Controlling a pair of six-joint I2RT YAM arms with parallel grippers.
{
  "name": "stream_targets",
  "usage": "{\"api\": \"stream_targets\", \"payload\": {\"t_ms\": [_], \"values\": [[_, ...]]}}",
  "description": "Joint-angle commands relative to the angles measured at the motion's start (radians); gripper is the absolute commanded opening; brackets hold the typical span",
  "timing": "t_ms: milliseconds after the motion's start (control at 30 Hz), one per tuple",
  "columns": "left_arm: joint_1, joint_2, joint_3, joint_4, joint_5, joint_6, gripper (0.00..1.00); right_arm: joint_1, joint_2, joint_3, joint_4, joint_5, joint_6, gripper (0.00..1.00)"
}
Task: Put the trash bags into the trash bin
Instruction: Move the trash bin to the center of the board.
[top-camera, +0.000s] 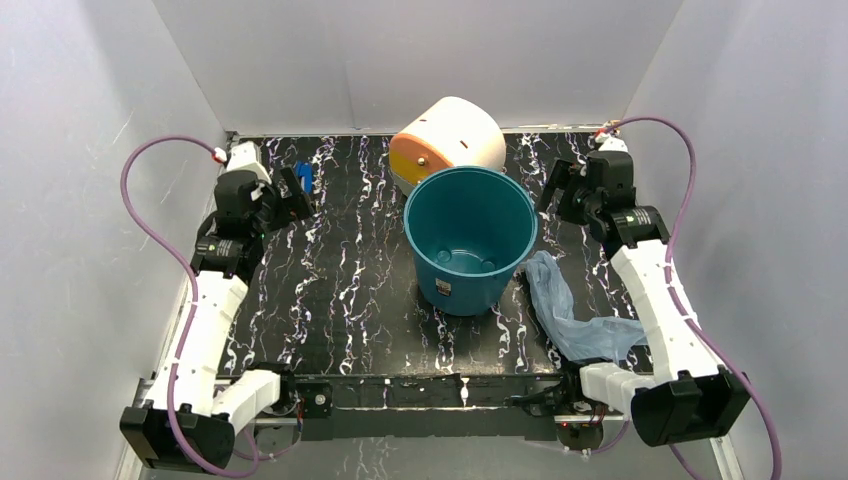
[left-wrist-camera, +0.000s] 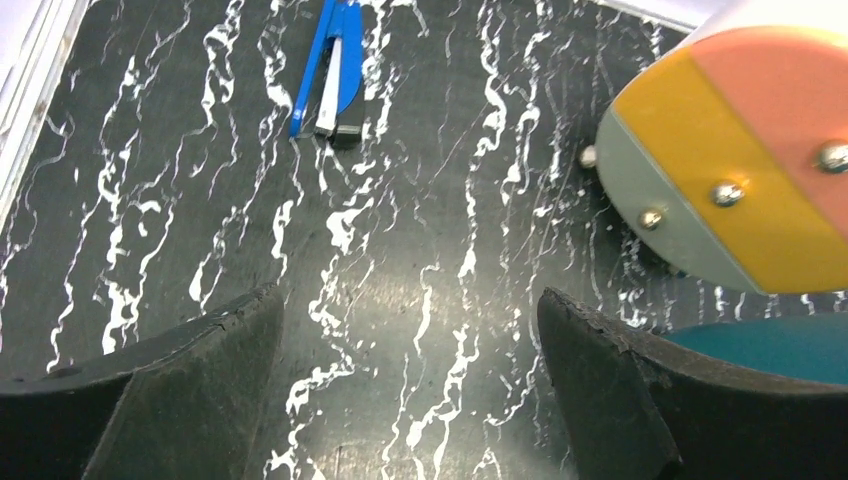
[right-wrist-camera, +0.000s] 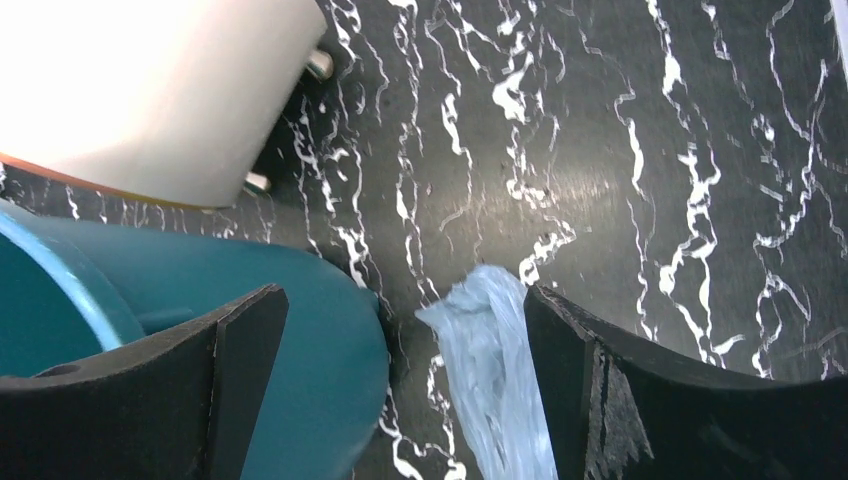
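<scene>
The teal-green trash bin (top-camera: 470, 240) stands upright and empty mid-table; its side also shows in the right wrist view (right-wrist-camera: 300, 340). The light-blue trash bag (top-camera: 570, 315) lies crumpled on the table right of the bin, trailing toward the right arm's base; one end of it shows in the right wrist view (right-wrist-camera: 495, 370). My right gripper (top-camera: 560, 190) is open and empty, held above the table at the back right, with the bag's end below and between its fingers. My left gripper (top-camera: 295, 190) is open and empty at the back left, over bare table (left-wrist-camera: 410, 330).
A cream-and-orange drum (top-camera: 447, 140) lies on its side behind the bin; it also shows in the left wrist view (left-wrist-camera: 740, 150) and the right wrist view (right-wrist-camera: 160, 90). A blue stapler-like tool (left-wrist-camera: 330, 70) lies at the back left. White walls enclose the black marbled table (top-camera: 340, 290).
</scene>
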Motion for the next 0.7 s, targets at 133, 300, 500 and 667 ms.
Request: {"api": "stream_targets", "payload": {"t_ms": [133,300,500,667], "values": [[-0.005,-0.147,-0.170,0.054,-0.041,0.016,0.96,-0.060,-0.140,-0.125,-0.056,-0.054,0.036,0.99],[-0.006,-0.217,-0.233,0.031,0.027,-0.038,0.97,-0.081,-0.206,-0.173,-0.089,-0.061,0.044,0.99],[-0.008,-0.203,-0.279,-0.011,0.194,-0.100,0.96,-0.095,-0.268,-0.188,-0.134,-0.129,0.056,0.99],[-0.012,-0.201,-0.391,0.056,0.466,-0.148,0.93,-0.101,-0.320,-0.249,-0.174,-0.293,0.045,0.99]]}}
